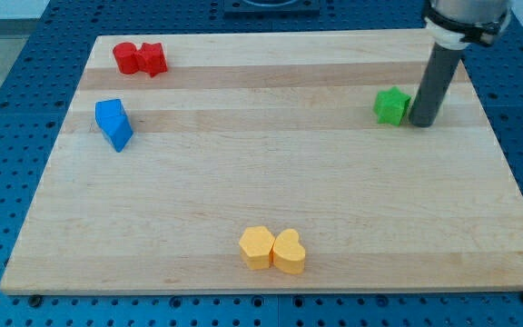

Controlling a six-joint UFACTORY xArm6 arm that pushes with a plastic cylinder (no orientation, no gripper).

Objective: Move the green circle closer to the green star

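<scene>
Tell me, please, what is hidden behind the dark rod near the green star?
Beside the green star, my tip shows only board around it. No green circle is visible; the rod may cover it.

One camera only, set high off the near edge of the desk and tilted down across it toward the far edge. It stands back enough to take in both left corners, with blue pegboard showing past the left and right edges.

My tip just right of green star, near board's top-right.
</scene>
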